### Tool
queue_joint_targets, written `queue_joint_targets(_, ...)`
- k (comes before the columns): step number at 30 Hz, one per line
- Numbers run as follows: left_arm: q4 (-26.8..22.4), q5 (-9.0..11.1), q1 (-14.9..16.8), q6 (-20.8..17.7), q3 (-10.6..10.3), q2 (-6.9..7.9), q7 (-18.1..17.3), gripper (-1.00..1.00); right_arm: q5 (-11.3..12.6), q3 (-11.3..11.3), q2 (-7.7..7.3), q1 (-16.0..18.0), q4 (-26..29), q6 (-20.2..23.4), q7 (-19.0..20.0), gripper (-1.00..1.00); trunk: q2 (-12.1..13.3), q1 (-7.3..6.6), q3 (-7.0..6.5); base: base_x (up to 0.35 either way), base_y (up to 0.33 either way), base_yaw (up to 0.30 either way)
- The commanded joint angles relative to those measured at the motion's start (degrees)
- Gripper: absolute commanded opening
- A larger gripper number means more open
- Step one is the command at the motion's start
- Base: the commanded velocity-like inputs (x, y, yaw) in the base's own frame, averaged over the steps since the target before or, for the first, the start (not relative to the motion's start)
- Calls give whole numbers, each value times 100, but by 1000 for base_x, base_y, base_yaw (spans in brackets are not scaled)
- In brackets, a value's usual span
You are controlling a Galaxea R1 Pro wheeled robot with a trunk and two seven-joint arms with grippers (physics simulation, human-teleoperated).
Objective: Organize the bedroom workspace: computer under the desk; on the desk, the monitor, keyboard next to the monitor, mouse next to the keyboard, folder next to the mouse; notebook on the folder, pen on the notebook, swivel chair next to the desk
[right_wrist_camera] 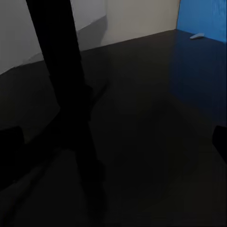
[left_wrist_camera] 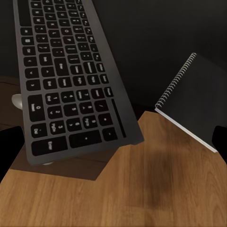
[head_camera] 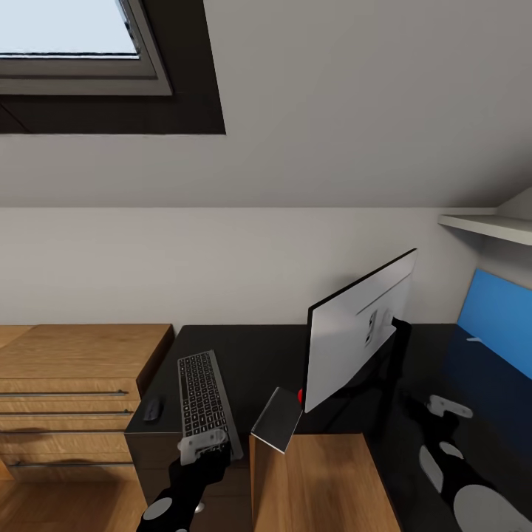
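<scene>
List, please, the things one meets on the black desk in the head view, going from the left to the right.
mouse → keyboard → notebook, jutting out over the front edge → monitor, seen from behind → right gripper.

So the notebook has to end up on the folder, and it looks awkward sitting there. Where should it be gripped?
The notebook lies flat on the black desk beside the monitor, jutting out over the front edge. Probably best to pinch its overhanging free edge, next to the spiral binding, coming from above with the left gripper, since it's thin and one edge juts out past the desk.
</scene>
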State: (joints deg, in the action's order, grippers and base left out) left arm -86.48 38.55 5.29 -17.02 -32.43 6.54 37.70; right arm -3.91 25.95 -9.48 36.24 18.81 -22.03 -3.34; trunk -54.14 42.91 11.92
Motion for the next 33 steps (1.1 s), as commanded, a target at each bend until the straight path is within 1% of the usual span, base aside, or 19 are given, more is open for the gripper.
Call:
queue_joint_targets(1,-9,29,8,-15,-15,5,45,100,-35,21,7,10,-35,-17,-305,100,-6,1,8,0,0,0)
queue_joint_targets(3,-9,29,8,-16,-17,6,45,100,-21,23,11,12,-59,-15,-616,100,-6,1,8,0,0,0)
queue_joint_targets(6,-10,29,8,-17,-18,6,45,100,-2,27,14,15,-70,-24,-840,100,-6,1,8,0,0,0)
queue_joint_targets(10,-10,29,8,-17,-18,6,45,100,9,31,16,15,-61,-35,-926,100,-6,1,8,0,0,0)
queue_joint_targets(16,-10,29,8,-20,-18,6,45,100,7,33,16,15,-54,-62,-947,100,-6,1,8,0,0,0)
queue_joint_targets(18,-10,29,8,-20,-18,6,45,100,-15,23,27,15,-53,-178,-948,100,-6,1,8,0,0,0)
queue_joint_targets(22,-10,29,8,-20,-19,6,45,100,-50,2,125,15,-61,-491,-934,100,-6,1,8,0,0,0)
queue_joint_targets(25,-10,29,8,-20,-18,6,45,100,-157,-144,165,15,-81,-578,-927,100,-6,1,8,0,0,0)
queue_joint_targets(26,-10,29,8,-20,-18,6,45,100,-247,-303,184,15,-103,-599,-929,100,-6,1,8,0,0,0)
queue_joint_targets(27,-10,29,8,-20,-20,6,45,100,-288,-396,194,15,-121,-606,-931,100,-6,1,8,0,0,0)
queue_joint_targets(28,-10,29,8,-20,-22,6,45,100,-347,-583,211,15,-165,-624,-934,100,-6,1,8,0,0,0)
queue_joint_targets(31,-11,29,8,-19,-21,6,45,100,-409,-842,231,15,-237,-656,-938,100,-6,1,8,0,0,0)
queue_joint_targets(33,-16,29,8,-20,-20,6,45,100,-425,-910,239,15,-256,-666,-939,100,-6,1,8,0,0,0)
